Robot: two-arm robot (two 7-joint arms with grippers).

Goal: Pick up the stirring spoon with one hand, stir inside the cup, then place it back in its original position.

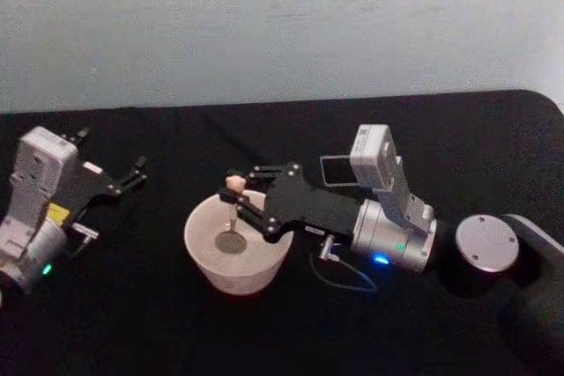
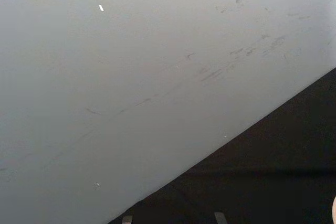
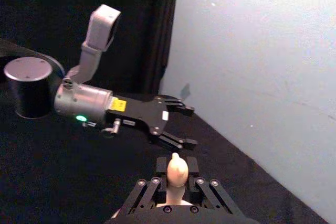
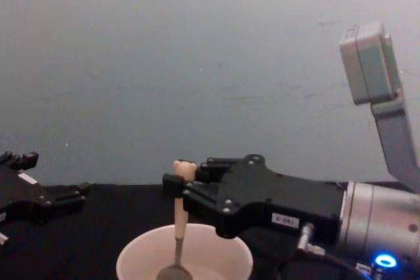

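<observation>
Right gripper (image 1: 236,192) clamped on spoon (image 4: 178,222), upright, bowl inside cup (image 1: 231,276). Left gripper (image 1: 110,152) spread wide, idle, well left of cup.

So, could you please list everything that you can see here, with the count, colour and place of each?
stirring spoon: 1, beige handle with a bear head and a metal bowl; upright in the cup, bowl low inside it.
cup: 1, cream-white; on the table near the middle.
square-mouthed holder: 1, dark grey; on the table behind the right gripper, partly hidden by the wrist camera.
table: 1, black; under everything.
wall: 1, pale grey; behind the table.
left gripper: 1, black; open, at the table's left, apart from the cup.
right gripper: 1, black; over the cup, shut on the spoon's handle just below the bear head.
</observation>
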